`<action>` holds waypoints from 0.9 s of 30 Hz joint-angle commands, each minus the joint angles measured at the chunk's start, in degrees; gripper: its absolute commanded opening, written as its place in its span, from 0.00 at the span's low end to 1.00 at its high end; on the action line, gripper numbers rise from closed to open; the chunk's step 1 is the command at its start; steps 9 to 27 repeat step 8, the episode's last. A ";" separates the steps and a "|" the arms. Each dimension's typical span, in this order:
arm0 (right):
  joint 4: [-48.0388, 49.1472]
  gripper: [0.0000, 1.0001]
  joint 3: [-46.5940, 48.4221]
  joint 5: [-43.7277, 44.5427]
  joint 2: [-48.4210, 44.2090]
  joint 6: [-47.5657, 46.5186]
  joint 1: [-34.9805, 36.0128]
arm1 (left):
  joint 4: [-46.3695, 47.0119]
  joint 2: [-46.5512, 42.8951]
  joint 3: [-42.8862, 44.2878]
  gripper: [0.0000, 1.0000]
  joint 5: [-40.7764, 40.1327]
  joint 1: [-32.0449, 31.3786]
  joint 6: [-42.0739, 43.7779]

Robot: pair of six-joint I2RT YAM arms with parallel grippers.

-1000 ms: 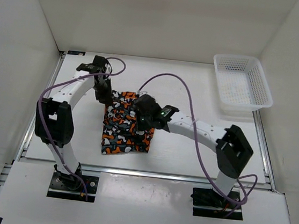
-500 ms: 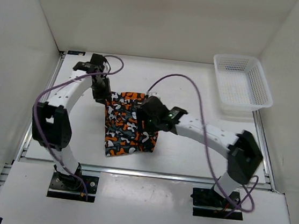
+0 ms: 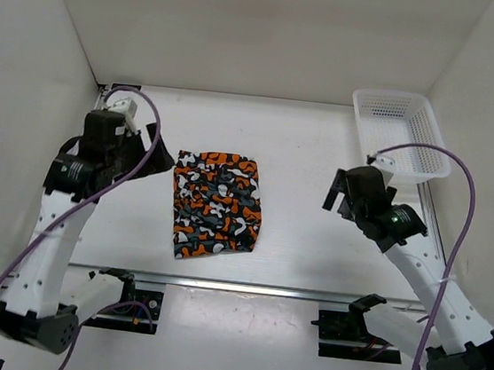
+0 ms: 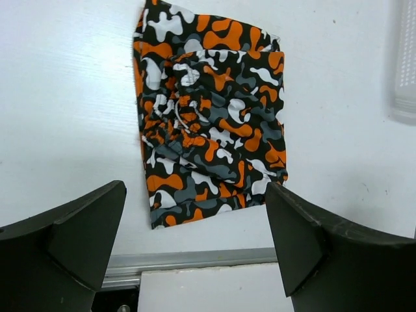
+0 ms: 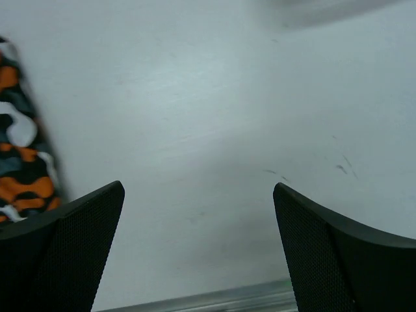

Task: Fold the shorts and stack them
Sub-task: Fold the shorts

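Observation:
The shorts lie folded into a rough rectangle on the white table, flat and untouched, orange, black, grey and white blotches showing. My left gripper hangs open to their left, raised and apart from the cloth. In the left wrist view the shorts fill the middle, beyond the wide-apart fingers of the gripper, which holds nothing. My right gripper stands open well to the right of the shorts. Its wrist view shows bare table between the fingers of the gripper and only an edge of the shorts at far left.
A white mesh basket sits at the back right corner, its edge also seen as the basket in the left wrist view. A metal rail runs along the table's near edge. White walls enclose three sides.
Both grippers let go of the shorts and opened wide. The left arm drew back to the left and the right arm to the right. The shorts now lie alone, folded.

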 commanded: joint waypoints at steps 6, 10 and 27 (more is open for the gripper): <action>-7.42 1.00 -5.59 -0.29 -12.51 1.76 -6.81 | 0.61 -13.21 -5.31 0.99 -5.07 -0.13 -7.56; -7.42 1.00 -4.46 -0.30 -12.52 1.76 -6.81 | 0.00 -14.45 -5.31 0.99 -5.60 -0.13 -8.27; -7.42 1.00 -4.46 -0.30 -12.52 1.76 -6.81 | 0.00 -14.45 -5.31 0.99 -5.60 -0.13 -8.27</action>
